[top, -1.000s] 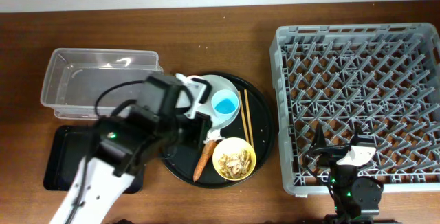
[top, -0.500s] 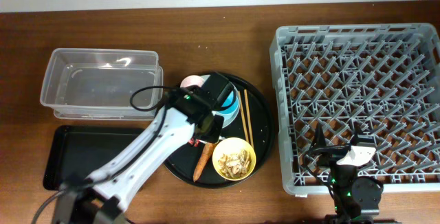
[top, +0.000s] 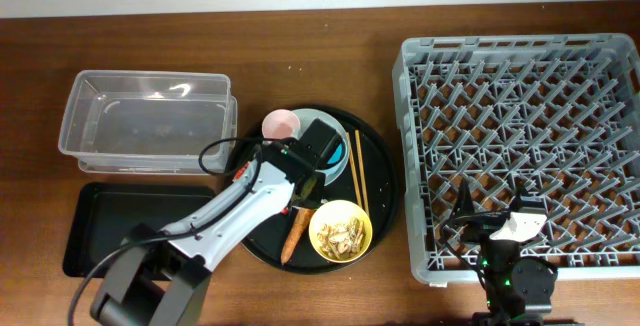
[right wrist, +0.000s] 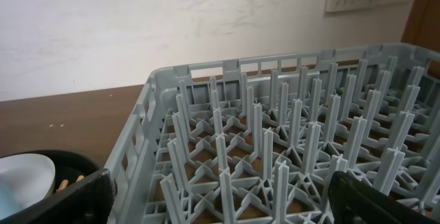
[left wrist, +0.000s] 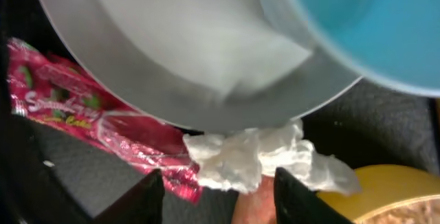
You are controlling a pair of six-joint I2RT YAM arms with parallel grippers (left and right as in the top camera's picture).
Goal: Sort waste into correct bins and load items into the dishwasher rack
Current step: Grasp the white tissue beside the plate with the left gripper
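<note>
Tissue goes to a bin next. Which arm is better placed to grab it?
Left. The left tool hangs open right over the crumpled white tissue; the right tool sits over the dishwasher rack, far off.

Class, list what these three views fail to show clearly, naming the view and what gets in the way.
- Overhead: wrapper and tissue are hidden under the left arm, which also covers most of the plate.
- Left wrist: blue cup is blurred and cut by the top and right edges; bowl is cut by the bottom edge.
- Right wrist: plate is cut by the left edge, rack by the right.
</note>
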